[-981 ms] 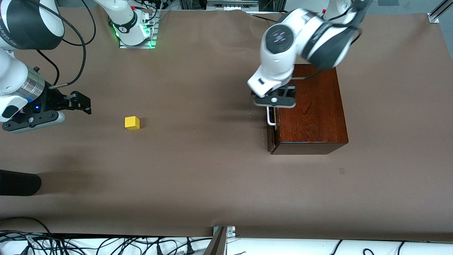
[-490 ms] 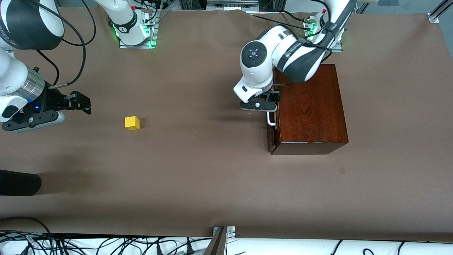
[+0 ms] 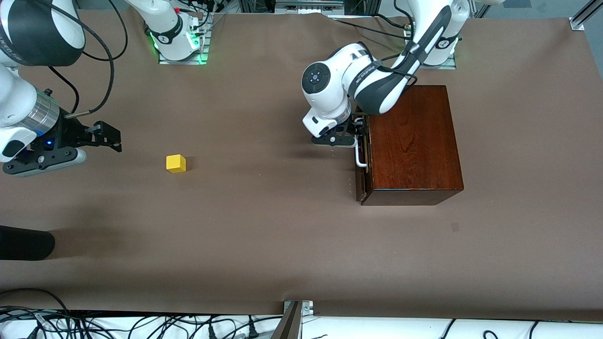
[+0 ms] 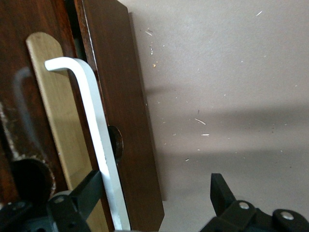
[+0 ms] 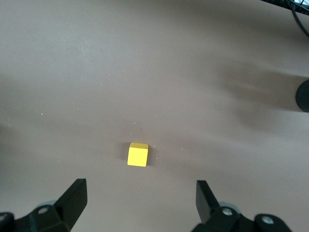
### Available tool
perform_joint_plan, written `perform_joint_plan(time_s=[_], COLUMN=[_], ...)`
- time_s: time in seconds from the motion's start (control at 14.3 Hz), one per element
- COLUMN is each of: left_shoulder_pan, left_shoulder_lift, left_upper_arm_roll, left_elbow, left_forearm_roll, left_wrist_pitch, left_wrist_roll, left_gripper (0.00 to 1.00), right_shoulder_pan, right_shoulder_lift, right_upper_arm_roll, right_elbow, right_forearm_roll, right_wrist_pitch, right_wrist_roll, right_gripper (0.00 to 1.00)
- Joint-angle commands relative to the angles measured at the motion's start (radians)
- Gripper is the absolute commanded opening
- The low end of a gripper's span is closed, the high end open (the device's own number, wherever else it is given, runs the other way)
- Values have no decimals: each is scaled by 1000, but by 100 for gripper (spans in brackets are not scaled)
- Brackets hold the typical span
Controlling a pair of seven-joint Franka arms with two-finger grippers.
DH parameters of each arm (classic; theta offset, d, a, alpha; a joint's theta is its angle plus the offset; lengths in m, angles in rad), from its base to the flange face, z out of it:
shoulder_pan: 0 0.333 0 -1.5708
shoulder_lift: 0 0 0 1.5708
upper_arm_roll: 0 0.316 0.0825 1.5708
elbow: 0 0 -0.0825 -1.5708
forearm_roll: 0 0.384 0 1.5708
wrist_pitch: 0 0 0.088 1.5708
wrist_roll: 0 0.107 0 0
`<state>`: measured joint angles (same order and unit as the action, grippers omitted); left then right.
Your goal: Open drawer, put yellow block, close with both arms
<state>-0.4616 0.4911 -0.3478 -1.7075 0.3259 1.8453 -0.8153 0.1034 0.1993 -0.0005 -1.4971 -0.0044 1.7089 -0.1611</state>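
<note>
The dark-brown wooden box point(image 3: 412, 141) stands toward the left arm's end of the table. Its drawer front point(image 3: 362, 181) carries the white bar handle point(image 3: 360, 157) and looks shut or nearly so. My left gripper point(image 3: 354, 139) is low at the handle's upper end. In the left wrist view it point(image 4: 154, 193) is open, with one finger point(image 4: 89, 191) right beside the handle point(image 4: 99, 140) and the drawer front point(image 4: 130, 121) between the jaws. The yellow block point(image 3: 175, 163) lies on the table. My right gripper point(image 3: 106, 136) is open, empty and waits high above the table. The block also shows in the right wrist view point(image 5: 138, 154).
The brown table cover point(image 3: 264, 226) stretches between the block and the box. A black rounded object point(image 3: 23, 242) juts in at the right arm's end, nearer the front camera; it also shows in the right wrist view point(image 5: 302, 95). Cables lie along the front edge.
My left arm has come down from over the box's top and swung to the drawer's front, bringing its gripper to the handle. The right arm and the yellow block have not moved.
</note>
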Motion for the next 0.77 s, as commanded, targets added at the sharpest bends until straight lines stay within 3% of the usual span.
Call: perform_joint_plan(time_s=[0.0,0.7], left_shoulder_pan=[-18,-52], left_shoulder_lift=[13,72], left_upper_arm_roll=[3,-2], left_elbow=[-11,2], left_forearm_roll=[31,13], left_wrist_pitch=[8,193], left_wrist_roll=[-41,-136], left_gripper=[100,100], right_shoulder_pan=[-10,-10], right_shoulder_lift=[5,2], right_upper_arm_roll=[4,4], right_elbow=[21,20], right_forearm_roll=[20,20], right_wrist_pitch=[-18,-57], right_wrist_roll=[-15,-14], right_gripper=[100,100])
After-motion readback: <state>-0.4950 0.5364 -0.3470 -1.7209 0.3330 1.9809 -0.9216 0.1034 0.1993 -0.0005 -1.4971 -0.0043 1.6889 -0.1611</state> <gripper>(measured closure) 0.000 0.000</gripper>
